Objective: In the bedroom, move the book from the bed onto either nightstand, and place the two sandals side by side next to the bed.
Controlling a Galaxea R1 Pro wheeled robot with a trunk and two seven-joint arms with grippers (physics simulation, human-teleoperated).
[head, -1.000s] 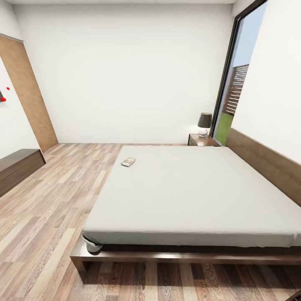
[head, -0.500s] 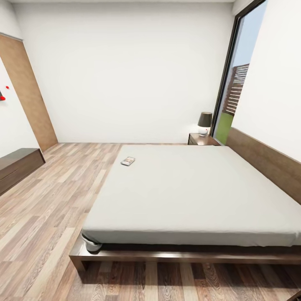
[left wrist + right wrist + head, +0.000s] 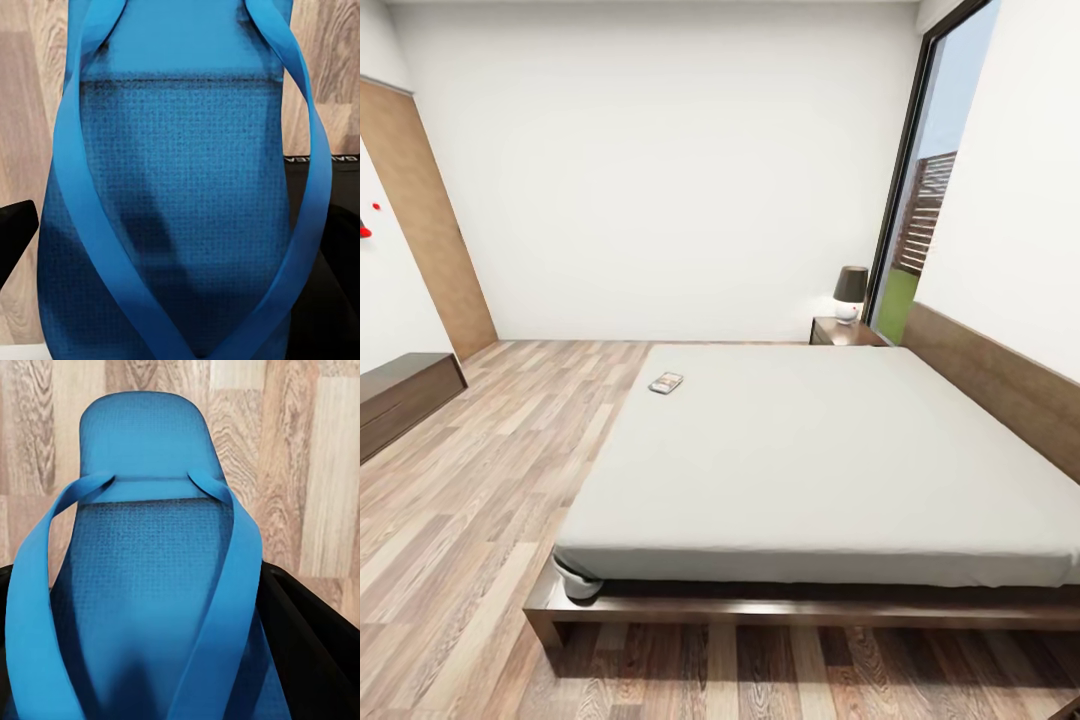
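Carrying step: each wrist view shows a blue sandal (image 3: 172,195) (image 3: 150,607) close up, jaw grip unclear; book (image 3: 666,383) near bed (image 3: 810,460) left edge; next, set sandals down beside bed.

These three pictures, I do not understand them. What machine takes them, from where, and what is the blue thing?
A wheeled robot with two arms takes them in a simulation. The wide picture comes from its head camera: a bed with a small book on the mattress, a nightstand with a lamp beyond it, and a wood floor. The other two come from cameras near each gripper. Each shows a blue sandal very close, one at the left, one at the right, apparently held by that arm's gripper, above the floor.
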